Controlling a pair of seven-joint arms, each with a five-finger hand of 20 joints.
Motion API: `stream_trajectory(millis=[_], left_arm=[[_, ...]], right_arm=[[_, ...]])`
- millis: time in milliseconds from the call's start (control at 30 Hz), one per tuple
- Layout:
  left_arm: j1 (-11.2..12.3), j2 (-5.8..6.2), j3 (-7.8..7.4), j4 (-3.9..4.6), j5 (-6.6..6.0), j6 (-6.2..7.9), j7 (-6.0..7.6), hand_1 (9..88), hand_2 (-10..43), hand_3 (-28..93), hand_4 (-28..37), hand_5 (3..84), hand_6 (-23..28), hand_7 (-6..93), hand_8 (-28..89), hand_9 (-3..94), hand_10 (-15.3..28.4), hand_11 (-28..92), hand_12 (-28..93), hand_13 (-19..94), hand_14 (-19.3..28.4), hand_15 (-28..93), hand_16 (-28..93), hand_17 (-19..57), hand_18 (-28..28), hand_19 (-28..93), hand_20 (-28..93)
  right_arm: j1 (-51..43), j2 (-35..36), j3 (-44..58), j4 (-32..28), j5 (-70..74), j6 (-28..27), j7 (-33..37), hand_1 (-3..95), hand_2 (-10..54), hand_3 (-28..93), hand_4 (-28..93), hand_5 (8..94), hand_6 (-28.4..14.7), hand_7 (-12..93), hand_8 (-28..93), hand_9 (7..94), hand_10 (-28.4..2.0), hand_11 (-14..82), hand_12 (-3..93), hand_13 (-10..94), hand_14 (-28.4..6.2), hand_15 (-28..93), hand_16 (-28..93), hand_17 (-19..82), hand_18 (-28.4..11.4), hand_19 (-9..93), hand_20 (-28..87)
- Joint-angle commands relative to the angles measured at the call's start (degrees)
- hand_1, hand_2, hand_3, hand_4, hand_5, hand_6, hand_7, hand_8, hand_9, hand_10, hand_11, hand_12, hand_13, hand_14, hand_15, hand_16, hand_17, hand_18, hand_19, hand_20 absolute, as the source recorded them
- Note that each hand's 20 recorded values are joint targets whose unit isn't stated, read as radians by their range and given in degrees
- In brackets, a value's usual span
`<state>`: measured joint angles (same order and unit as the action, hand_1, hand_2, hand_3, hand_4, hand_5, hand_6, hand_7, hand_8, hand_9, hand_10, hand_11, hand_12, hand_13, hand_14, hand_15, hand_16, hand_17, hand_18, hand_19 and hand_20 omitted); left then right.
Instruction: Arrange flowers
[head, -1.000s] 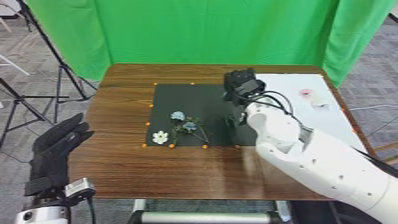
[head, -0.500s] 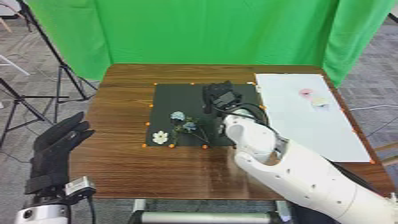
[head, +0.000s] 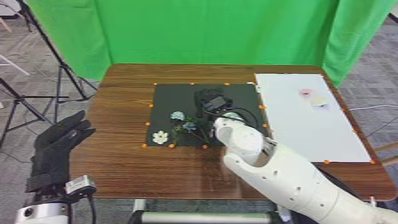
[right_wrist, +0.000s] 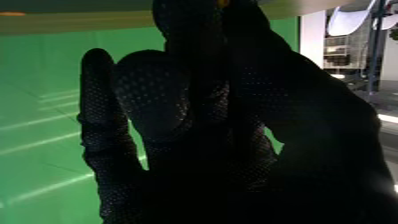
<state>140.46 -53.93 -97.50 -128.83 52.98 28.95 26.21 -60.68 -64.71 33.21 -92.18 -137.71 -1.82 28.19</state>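
Over the dark mat (head: 169, 95), my right hand (head: 210, 100) is beyond and to the right of the blue flowers (head: 178, 115). In the right wrist view, the right hand (right_wrist: 200, 185) has relaxed fingers and nothing visible in its grasp. The blue blooms lie with green stems, which the hand and wrist partly hide. A white flower (head: 160, 137) lies at the mat's near left corner. On the white board (head: 302, 135) are a pink flower (head: 306, 92) and a pale yellow one (head: 319, 102). My left hand (head: 55, 150) is open, left of the table.
Orange markers (head: 205, 147) dot the edges of the mat and board. The right forearm (head: 284, 175) crosses the table's near right part. Behind the brown table (head: 124, 170) hangs a green curtain (head: 204, 30). Tripod legs (head: 62, 82) stand at the left.
My right hand has moved left and slightly nearer over the mat, and its arm has swung off much of the white board. The flowers in view and my left hand remain in place.
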Motion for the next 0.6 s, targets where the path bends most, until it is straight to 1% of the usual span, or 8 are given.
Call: stream_trajectory(millis=[33,200,233,267,467,500,567,600], left_arm=[[-0.25,-0.48,0.13,0.23,0.55,-0.88,-0.62,26.2,2.8,83,-19.2,41.2,10.8,16.0,-11,34.9,19.9,38,7,26,27.3,66,-17,-9.8,21.6,58,5],[0.30,-0.71,-0.24,0.09,0.60,-0.90,-0.71,26.2,2.8,83,-19.2,41.2,10.8,16.1,-11,34.9,19.9,38,7,26,27.3,66,-17,-9.8,21.6,58,5],[0.32,-0.54,-0.08,0.06,0.49,-0.65,-0.60,26.2,2.8,83,-19.2,41.2,10.8,16.0,-11,34.9,19.9,38,7,26,27.3,66,-17,-9.8,21.6,58,5],[0.14,-0.59,-0.08,0.15,0.52,-0.85,-0.69,26.3,2.8,83,-19.2,41.2,10.8,16.0,-11,34.8,19.9,38,7,26,27.4,66,-17,-9.8,21.5,58,5],[0.37,-0.47,-0.08,0.04,0.35,-0.55,-0.64,26.2,2.7,83,-19.2,41.2,10.8,16.1,-11,34.9,19.9,38,7,26,27.4,66,-17,-9.8,21.5,58,5],[0.38,-0.51,-0.13,0.03,0.43,-0.56,-0.68,26.3,2.8,83,-19.2,41.2,10.8,16.1,-11,34.9,19.9,38,7,26,27.4,66,-17,-9.8,21.5,58,5],[0.54,-0.61,-0.26,0.03,0.61,-0.75,-0.82,26.3,2.7,83,-19.1,41.2,10.8,16.1,-11,34.9,19.9,38,7,26,27.4,66,-17,-9.8,21.5,58,5],[0.58,-0.49,-0.18,0.03,0.42,-0.57,-0.64,26.2,2.7,83,-19.1,41.2,10.8,16.1,-11,34.9,19.9,38,7,26,27.4,66,-17,-9.8,21.5,58,5]], right_arm=[[-1.15,-1.61,1.31,0.73,-2.04,-2.25,-0.35,52.5,-7.8,77,-28,80.6,0.2,23,2,89.6,-7.3,26.3,28.7,78,-5.2,69,20,22,-20.3,84,5],[-2.84,-1.82,2.90,-0.02,-2.70,-4.09,-0.88,52.2,-8.0,78,-28,80.4,-0.2,22,2,89.1,-7.5,25.8,28.8,77,-5.4,69,20,22,-20.4,84,5],[-3.18,-1.89,3.21,-0.12,-3.01,-4.29,-0.99,51.8,-8.2,78,-28,80.3,-0.2,22,2,88.9,-7.7,25.6,28.9,77,-5.6,69,20,21,-20.4,84,5],[-3.09,-1.66,2.94,-0.23,-2.63,-4.40,-0.67,51.5,-8.2,78,-28,80.2,-0.3,22,2,88.7,-7.8,25.4,29.0,76,-5.7,69,20,21,-20.5,83,4],[-4.31,-1.59,4.14,-1.36,-1.94,-7.08,-0.41,49.5,-9.1,79,-28,78.1,-1.1,22,1,87.0,-8.2,23.7,29.9,74,-6.6,69,20,20,-20.7,83,5],[-3.68,-0.90,2.86,-1.59,-1.05,-5.78,0.49,49.3,-9.2,79,-28,77.8,-1.3,22,1,86.9,-8.2,23.5,29.9,74,-6.7,69,20,19,-20.8,83,5],[-5.07,-2.39,5.27,-1.42,-2.77,-7.99,-1.15,48.3,-9.3,79,-28,77.4,-1.8,21,1,86.4,-8.4,23.3,30.0,74,-6.8,69,20,19,-20.9,83,5],[-5.61,-2.63,5.84,-1.71,-3.27,-8.48,-1.59,48.0,-9.3,79,-28,77.1,-1.9,21,1,86.1,-8.5,23.3,30.0,74,-6.9,69,20,19,-20.9,82,5]])
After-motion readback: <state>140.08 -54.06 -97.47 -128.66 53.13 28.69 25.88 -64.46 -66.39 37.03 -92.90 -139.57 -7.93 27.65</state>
